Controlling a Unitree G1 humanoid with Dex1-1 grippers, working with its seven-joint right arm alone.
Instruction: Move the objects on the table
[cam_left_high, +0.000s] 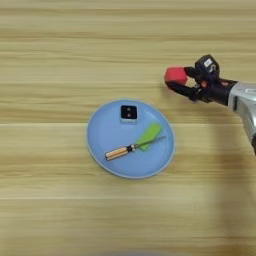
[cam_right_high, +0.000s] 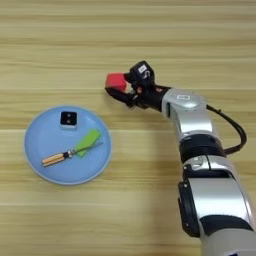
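The tool (cam_right_high: 118, 88) is gripping the red cube (cam_right_high: 116, 81) above the wooden worktop (cam_left_high: 50, 50); the round blue plate (cam_left_high: 100, 145) is carrying a wooden-handled screwdriver (cam_left_high: 131, 148), green strip (cam_left_high: 149, 136) and black block (cam_left_high: 128, 113).

matt striped wooden table (cam_left_high: 50, 50), smooth blue plate (cam_left_high: 100, 145), wooden-handled tool (cam_left_high: 131, 148), silvery metallic forearm (cam_right_high: 187, 107)

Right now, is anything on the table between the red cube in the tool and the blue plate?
Nothing visible. The tool is shut on the cube, up and right of the plate; only bare table lies between them.
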